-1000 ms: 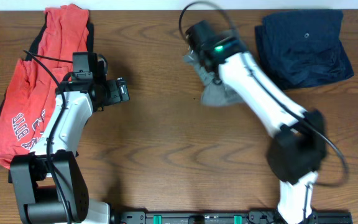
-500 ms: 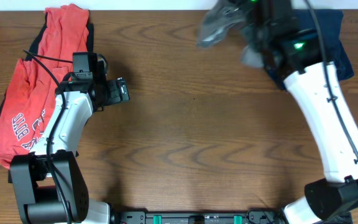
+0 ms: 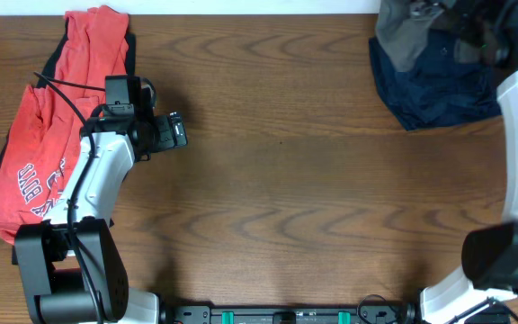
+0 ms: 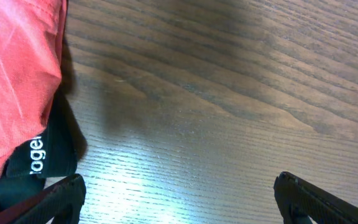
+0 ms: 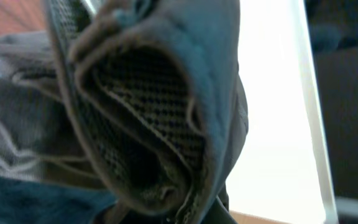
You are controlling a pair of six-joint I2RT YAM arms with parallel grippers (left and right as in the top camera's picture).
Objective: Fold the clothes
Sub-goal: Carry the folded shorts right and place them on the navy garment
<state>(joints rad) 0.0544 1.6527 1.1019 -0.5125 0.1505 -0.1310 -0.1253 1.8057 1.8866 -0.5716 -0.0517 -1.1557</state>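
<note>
My right gripper [image 3: 461,22] is shut on a grey garment [image 3: 405,34] and holds it above the folded navy garment [image 3: 439,85] at the back right. In the right wrist view the grey garment [image 5: 148,112] fills the left and middle of the frame and hides the fingers; its mesh lining shows. My left gripper [image 3: 180,131] is open and empty just above the bare table, right of the pile of red clothes [image 3: 48,135]. In the left wrist view its fingertips [image 4: 179,199] frame bare wood, with red cloth [image 4: 14,74] and a black garment [image 4: 42,155] at the left.
The wooden table [image 3: 277,198] spans the view. A black garment [image 3: 57,54] lies under the red pile at the back left edge. The white wall edge runs along the back of the table.
My right arm has swung from the table's middle to the back right, carrying the grey garment over the navy one. The left arm has not moved.
</note>
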